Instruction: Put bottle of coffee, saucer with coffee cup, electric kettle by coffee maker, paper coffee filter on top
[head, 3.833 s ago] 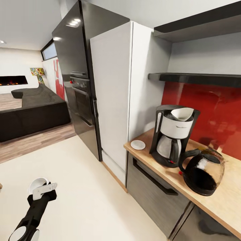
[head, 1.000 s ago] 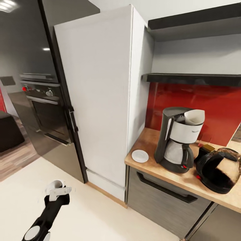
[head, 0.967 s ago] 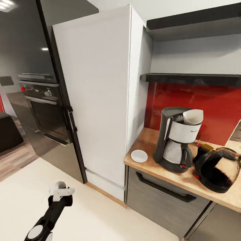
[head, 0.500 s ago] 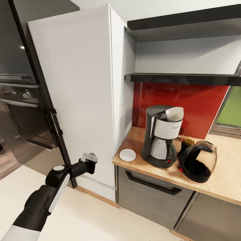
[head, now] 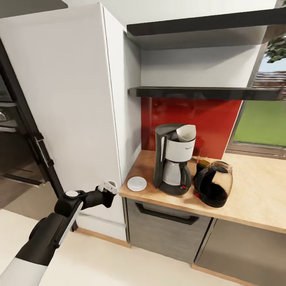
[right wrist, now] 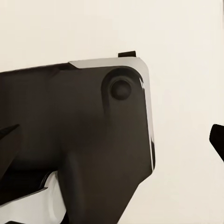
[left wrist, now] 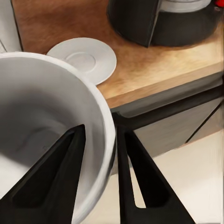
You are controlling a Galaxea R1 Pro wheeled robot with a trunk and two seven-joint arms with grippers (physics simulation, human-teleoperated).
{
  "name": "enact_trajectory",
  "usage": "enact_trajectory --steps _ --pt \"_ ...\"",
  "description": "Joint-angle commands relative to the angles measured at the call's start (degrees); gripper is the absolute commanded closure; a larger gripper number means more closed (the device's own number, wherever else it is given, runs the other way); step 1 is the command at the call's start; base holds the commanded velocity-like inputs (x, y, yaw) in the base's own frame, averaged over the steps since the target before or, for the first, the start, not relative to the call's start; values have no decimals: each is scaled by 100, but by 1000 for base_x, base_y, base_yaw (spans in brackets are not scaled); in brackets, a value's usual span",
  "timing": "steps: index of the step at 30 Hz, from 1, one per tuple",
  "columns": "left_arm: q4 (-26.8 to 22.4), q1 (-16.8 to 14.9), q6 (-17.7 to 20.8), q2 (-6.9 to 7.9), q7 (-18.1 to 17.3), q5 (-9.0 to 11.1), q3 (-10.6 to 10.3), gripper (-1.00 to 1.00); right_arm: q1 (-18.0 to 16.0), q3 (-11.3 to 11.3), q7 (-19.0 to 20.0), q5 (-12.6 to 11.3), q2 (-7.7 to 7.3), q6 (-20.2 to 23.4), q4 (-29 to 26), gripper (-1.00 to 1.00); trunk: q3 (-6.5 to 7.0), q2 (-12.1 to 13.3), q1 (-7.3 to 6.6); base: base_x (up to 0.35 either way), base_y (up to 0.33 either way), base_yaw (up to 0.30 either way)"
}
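I have the left gripper out in front of me, low beside the white cabinet and short of the counter end. Its fingers are clamped on the cup: through the left wrist camera one finger sits inside the bowl and the other outside, with the rim pinched between them. In the head view the cup is a small white shape at the gripper tip, held in the air off the counter's left end.

The saucer lies flat near the counter's left corner, bare, just left of the coffee maker. In the wrist view the saucer is beyond the cup rim, apart from it, with the maker's black base farther along the wood.

The filter sits in the top of the coffee maker, tilted to the right. The kettle stands right beside the maker on its right, leaning a little. A small amber-topped item peeks out behind the kettle against the red backsplash; I cannot tell for sure that it is the bottle.

The right wrist camera shows a dark robot part against a pale surface, with dark finger tips at the picture's edges; I cannot tell how the right gripper stands.
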Motion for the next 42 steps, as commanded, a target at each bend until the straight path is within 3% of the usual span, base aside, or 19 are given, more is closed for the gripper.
enact_trajectory --steps 1,11,13,18,21,33,42 --pt "-9 -3 17 6 -34 -52 -7 100 -7 46 19 -60 -2 -22 5 -100 -13 -13 4 0 0 -210" --pt "-57 0 40 -45 -98 41 42 100 -7 50 4 -59 -2 -17 -2 -100 -13 -13 4 0 0 -10" --pt "-60 -24 56 -80 -121 152 39 100 -7 50 5 -60 -3 -21 -2 -100 -13 -13 4 0 0 0" --pt "-61 -60 134 -93 -131 643 11 100 -7 49 10 -57 -8 -22 -2 -100 -13 -13 4 0 0 0" --pt "-62 -65 146 -86 -131 791 4 100 -7 46 10 -58 -17 -21 -2 -100 -13 -13 4 0 0 -20" --pt "-66 -62 156 -73 -130 843 8 100 -7 45 11 -54 -20 -15 -2 -100 -13 -13 4 0 0 -224" --pt "-62 -62 133 -86 -114 774 21 100 -7 45 11 -55 -20 -14 -2 -100 -13 -13 4 0 0 -259"
